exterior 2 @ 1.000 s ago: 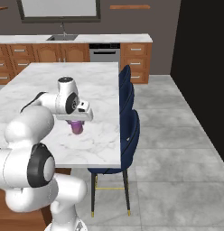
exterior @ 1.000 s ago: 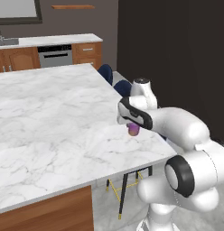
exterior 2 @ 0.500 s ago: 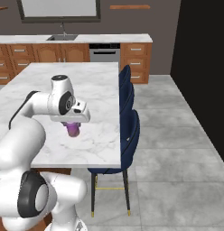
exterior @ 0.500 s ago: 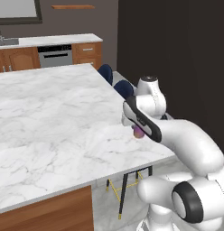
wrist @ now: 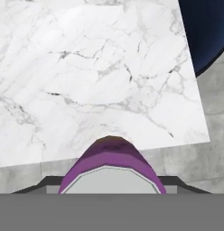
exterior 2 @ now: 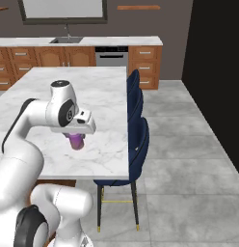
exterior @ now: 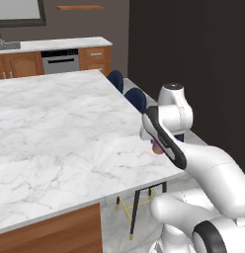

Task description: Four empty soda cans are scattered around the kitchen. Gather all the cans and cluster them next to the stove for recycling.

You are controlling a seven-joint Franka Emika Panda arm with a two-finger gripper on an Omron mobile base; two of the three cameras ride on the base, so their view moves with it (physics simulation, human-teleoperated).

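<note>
You're carrying one small purple soda can (exterior 2: 75,141) with a pale silvery top, the two-finger pincer (exterior 2: 76,136) clamping its sides, so it's hanging clear above the white marble island counter (exterior 2: 109,103) for travel. To the pincer's right, three dark blue stools (exterior 2: 137,126) are lining the edge.

The white arm bends forward from its base, its elbow raised and its wrist turned down above the near right corner of the island top. The gripper (exterior 2: 75,139) points downward, its jaws closed on a purple soda can (exterior 2: 76,141) (lifted clear of the marble).
</note>
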